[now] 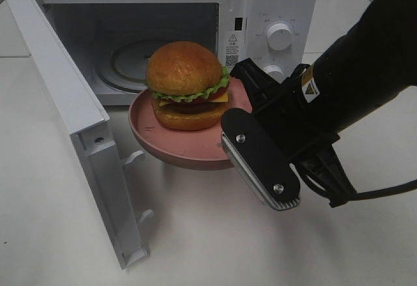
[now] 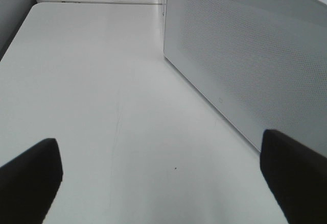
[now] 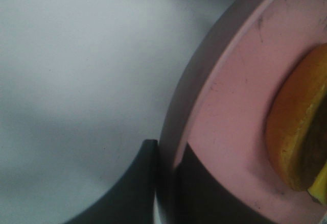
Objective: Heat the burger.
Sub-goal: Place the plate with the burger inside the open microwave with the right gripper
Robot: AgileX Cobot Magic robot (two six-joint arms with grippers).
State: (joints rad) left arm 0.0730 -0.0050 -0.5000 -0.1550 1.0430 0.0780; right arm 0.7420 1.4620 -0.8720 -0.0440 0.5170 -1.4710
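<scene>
– Before the open microwave [image 1: 273, 12], R gripper [image 3: 167, 163] is pinched shut on pink plate [image 1: 195, 149] rim, burger [image 1: 187, 85] sitting on it, off the table. Tips?
– Hold plate level, go straight in, clear door [image 1: 65, 103], land on turntable [image 1: 127, 61]. R wrist cam shows the rim bite; overhead hides it. L gripper [image 2: 162, 175] is wide open and empty, seen only in L wrist view.

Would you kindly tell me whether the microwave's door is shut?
No, the microwave door stands swung wide open, showing the glass turntable inside.
</scene>
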